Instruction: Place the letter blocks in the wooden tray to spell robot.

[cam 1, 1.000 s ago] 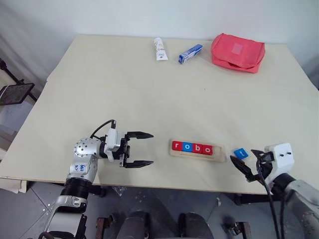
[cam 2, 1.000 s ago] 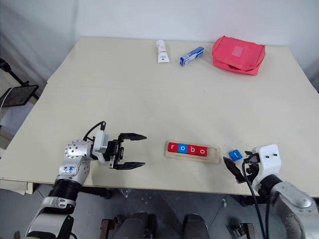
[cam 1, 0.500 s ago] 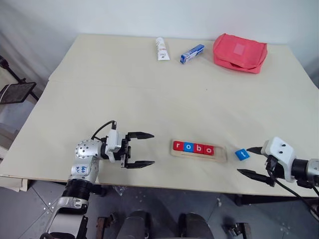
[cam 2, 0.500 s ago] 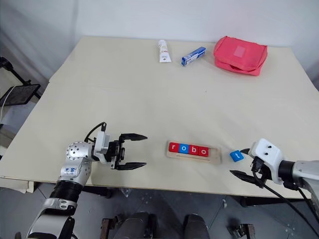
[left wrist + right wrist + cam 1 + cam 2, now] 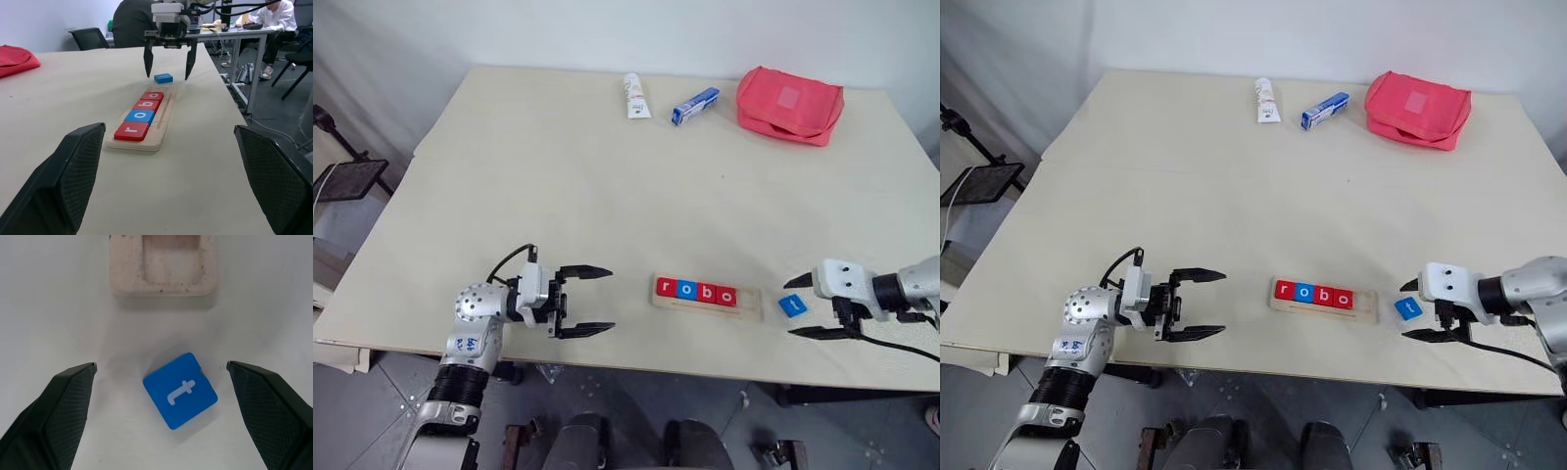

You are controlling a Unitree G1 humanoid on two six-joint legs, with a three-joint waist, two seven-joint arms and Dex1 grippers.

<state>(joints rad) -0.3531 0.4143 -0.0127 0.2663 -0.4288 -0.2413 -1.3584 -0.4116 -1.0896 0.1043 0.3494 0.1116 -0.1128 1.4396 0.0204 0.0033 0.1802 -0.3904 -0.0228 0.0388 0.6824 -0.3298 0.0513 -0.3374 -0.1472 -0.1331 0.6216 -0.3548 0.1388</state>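
The wooden tray (image 5: 751, 302) lies near the table's front edge, holding red and blue letter blocks (image 5: 696, 292) that read r, o, b, o; its right end is bare. A blue "t" block (image 5: 791, 305) lies flat on the table just right of the tray, turned askew. My right gripper (image 5: 789, 309) is open and tilted down, one finger on each side of the "t" block (image 5: 180, 390), touching nothing. My left gripper (image 5: 611, 299) is open and empty, level above the table left of the tray, pointing at it.
At the table's far edge lie a white tube (image 5: 633, 95), a blue-and-white box (image 5: 695, 105) and a red pouch (image 5: 790, 105). The left wrist view shows people, desks and chairs (image 5: 88, 36) beyond the table's right side.
My right gripper has turned almost in place, so it now straddles the "t" block from the right. The left gripper has stayed put.
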